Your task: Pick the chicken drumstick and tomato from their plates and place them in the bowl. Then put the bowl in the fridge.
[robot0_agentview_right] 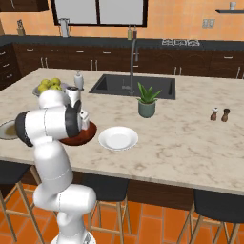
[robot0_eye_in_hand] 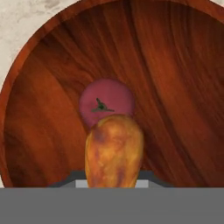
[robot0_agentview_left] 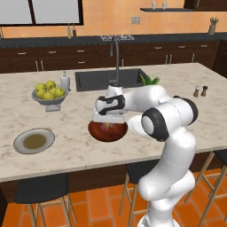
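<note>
The reddish-brown wooden bowl (robot0_agentview_left: pixel 107 131) (robot0_agentview_right: pixel 82 137) (robot0_eye_in_hand: pixel 175 87) sits on the island counter between the two plates. My gripper (robot0_agentview_left: pixel 108 118) (robot0_eye_in_hand: pixel 113 180) hangs straight over the bowl, shut on the chicken drumstick (robot0_eye_in_hand: pixel 114 151) (robot0_agentview_left: pixel 109 126), whose orange-brown body dips inside the rim. The dark red tomato (robot0_eye_in_hand: pixel 106 103) lies on the bowl's floor just beyond the drumstick. To the left is the grey plate (robot0_agentview_left: pixel 34 141) with a brownish centre. The white plate (robot0_agentview_right: pixel 118 138) (robot0_agentview_left: pixel 134 127) lies to the right, bare. The fridge is out of view.
A grey footed bowl of apples (robot0_agentview_left: pixel 49 93) stands behind the grey plate, with a white dispenser (robot0_agentview_left: pixel 65 81) beside it. The sink (robot0_agentview_left: pixel 106 78) and faucet lie farther back. A potted plant (robot0_agentview_right: pixel 147 102) and shakers (robot0_agentview_right: pixel 219 114) stand to the right. Stools line the near edge.
</note>
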